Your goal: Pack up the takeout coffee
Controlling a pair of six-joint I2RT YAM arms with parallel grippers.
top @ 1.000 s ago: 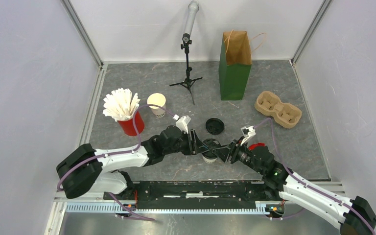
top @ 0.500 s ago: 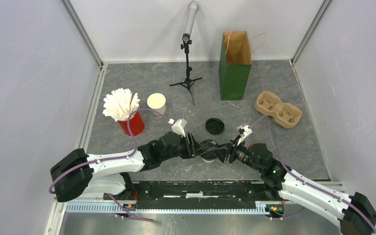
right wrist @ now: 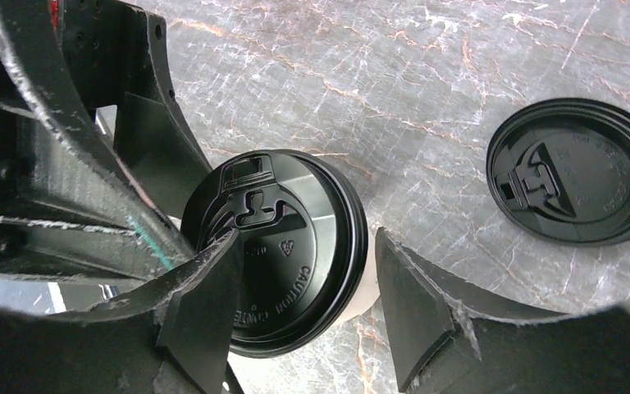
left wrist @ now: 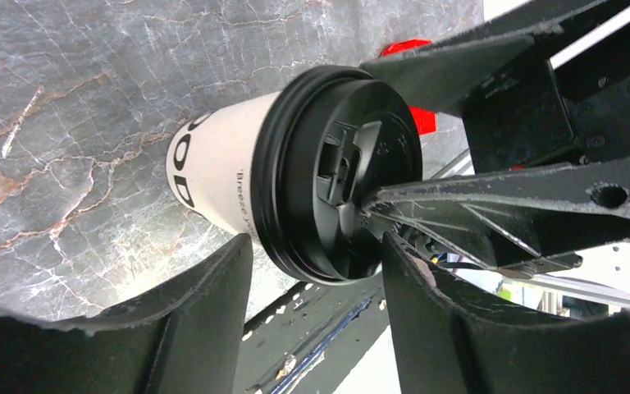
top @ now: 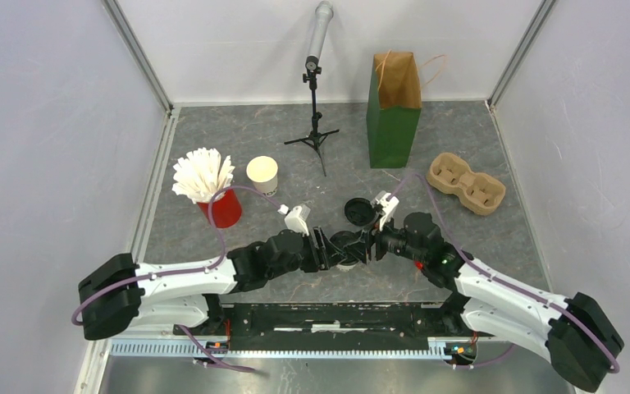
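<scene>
Grey marbled counter [top: 230, 139], walled in white. At the far side, tall green paper bag [top: 394, 123], upright, mouth open. Right of it, brown cup carrier [top: 465, 182]. At the left, red cup [top: 221, 209] crammed with white sticks, and just beside it an unlidded cream cup [top: 262, 174].

Between both arms, near the middle, the takeout coffee [top: 346, 246], upright on the counter. Largely hidden from above by the grippers; print on its wall only partly readable.

Left gripper [left wrist: 316, 246] straddling the lid, fingers at its sides; clamped or loosened, cannot tell. Right gripper [right wrist: 303, 246] released: one finger across the lid top, the other just beside the rim. Loose black lid [right wrist: 574, 172] lying near.

Against a second ago: coffee about where it was, right wrist turned somewhat beside the loose lid.
</scene>
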